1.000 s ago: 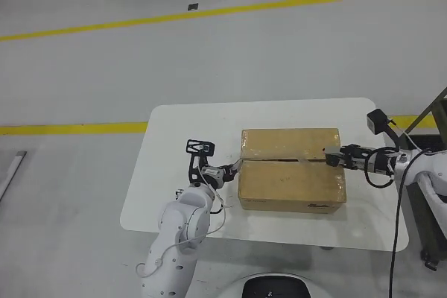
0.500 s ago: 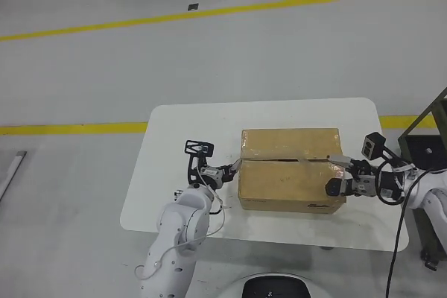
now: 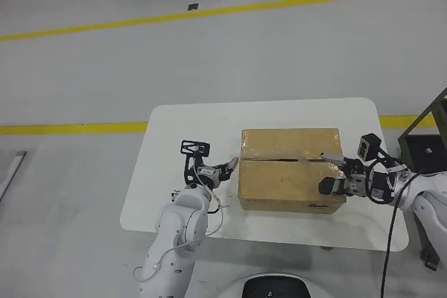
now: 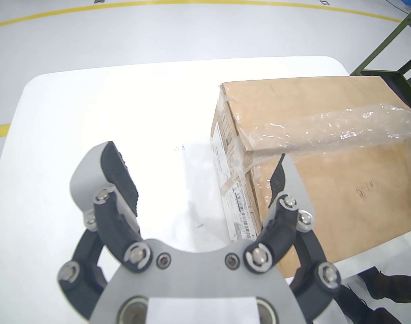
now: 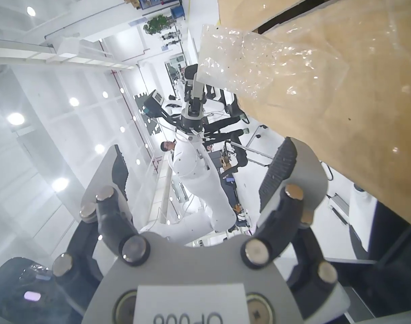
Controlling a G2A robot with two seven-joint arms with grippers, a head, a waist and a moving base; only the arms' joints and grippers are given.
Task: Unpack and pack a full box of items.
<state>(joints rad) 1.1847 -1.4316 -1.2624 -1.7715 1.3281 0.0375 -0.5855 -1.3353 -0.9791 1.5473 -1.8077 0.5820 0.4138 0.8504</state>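
A brown cardboard box (image 3: 290,170) lies on the white table (image 3: 179,141), its two top flaps meeting along a seam covered with crinkled clear tape (image 4: 330,129). My left gripper (image 3: 226,167) is open at the box's left end, level with the seam; one of its fingers (image 4: 277,178) is close to the box's corner. At the box's right end my right gripper (image 5: 198,170) is open and holds nothing. The tape's loose end (image 5: 239,65) sticks out free just beyond the right gripper. A dark gap shows between the flaps (image 5: 293,9).
A green metal frame (image 3: 432,112) stands off the table's right edge, close to the right arm. Bare tabletop lies left of the box and along the front edge. Yellow lines cross the floor beyond.
My right gripper has swung from the seam's right end toward the box's near right corner, leaving the tape end sticking out. The left gripper has backed slightly off the box.
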